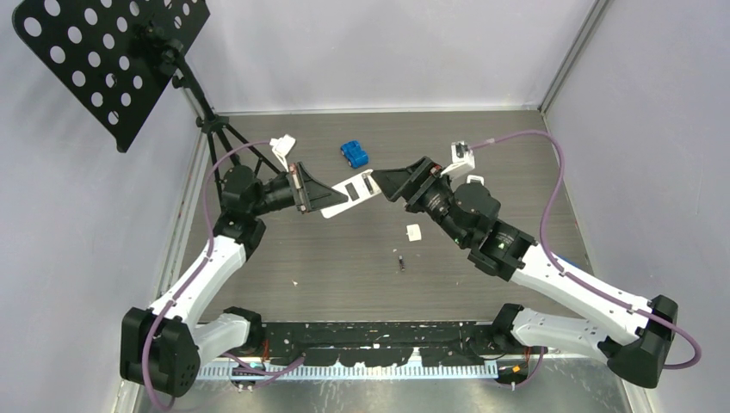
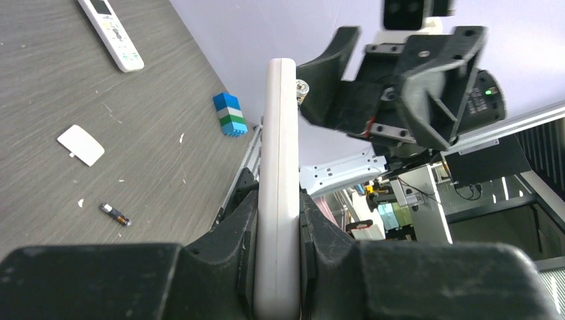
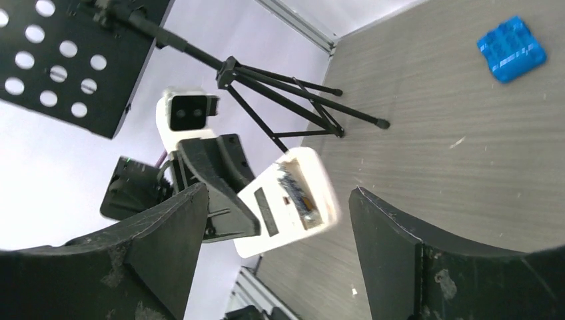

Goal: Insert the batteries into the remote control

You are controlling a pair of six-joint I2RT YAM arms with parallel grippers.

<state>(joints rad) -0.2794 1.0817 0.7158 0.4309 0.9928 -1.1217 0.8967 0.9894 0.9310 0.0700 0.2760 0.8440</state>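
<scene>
My left gripper is shut on a white remote and holds it above the table, pointing at the right gripper. My right gripper is open, its jaws wide apart around the remote's free end without touching it. The remote's back faces the right wrist camera with its battery bay uncovered; something dark and blurred lies inside. One dark battery lies on the table below. The white battery cover lies near it.
A blue block sits behind the grippers. A second white remote lies on the table in the left wrist view. A black perforated music stand on a tripod stands at the back left. Walls close three sides.
</scene>
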